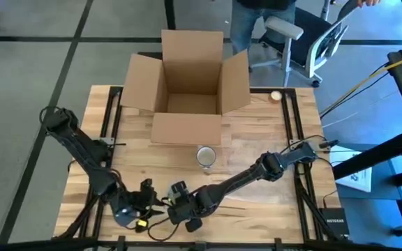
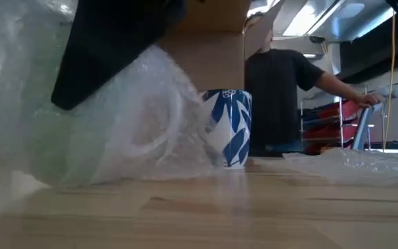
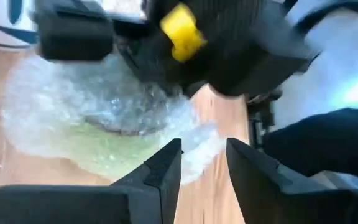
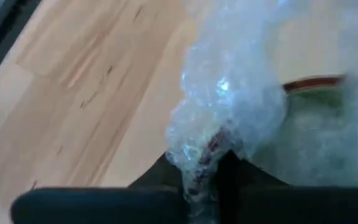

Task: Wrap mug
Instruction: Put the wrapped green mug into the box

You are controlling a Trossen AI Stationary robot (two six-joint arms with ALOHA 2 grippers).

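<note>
R gripper [image 4: 207,168] pinches bubble wrap [image 4: 241,106]; L gripper [image 3: 204,165] open nearby.

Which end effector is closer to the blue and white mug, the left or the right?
The right. The right end effector sits just in front of the mug, shut on bubble wrap. The left end effector is farther along the front edge, open.

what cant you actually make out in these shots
- What the bubble wrap covers: left wrist view shows only a green blur.
- Mug handle: low view, wrap overlaps one side.
- Box floor: high view, partly hidden by flaps.
- Right claw fingertips: buried in wrap.
</note>
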